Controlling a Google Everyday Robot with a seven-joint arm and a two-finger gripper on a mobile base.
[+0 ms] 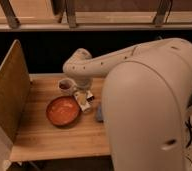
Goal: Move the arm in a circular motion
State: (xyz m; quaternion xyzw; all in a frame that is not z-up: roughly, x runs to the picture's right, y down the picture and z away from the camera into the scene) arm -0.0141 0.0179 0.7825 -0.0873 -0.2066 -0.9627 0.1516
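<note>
The cream-white arm (pixel 149 95) fills the right half of the camera view. Its thick segments reach left to a rounded joint (pixel 78 64) over the back of the wooden table (pixel 49 137). From there it bends down to the narrow yellowish-tipped gripper (pixel 82 98), which hangs well above the table between a small cup (pixel 65 86) and an orange bowl (pixel 63 111). The gripper holds nothing that I can see.
A small white packet (pixel 88 98) lies below the gripper. A grey-blue flat object (pixel 99 114) lies partly under the arm. A tall brown board (pixel 8 95) stands along the table's left edge. A dark wall and railing run behind.
</note>
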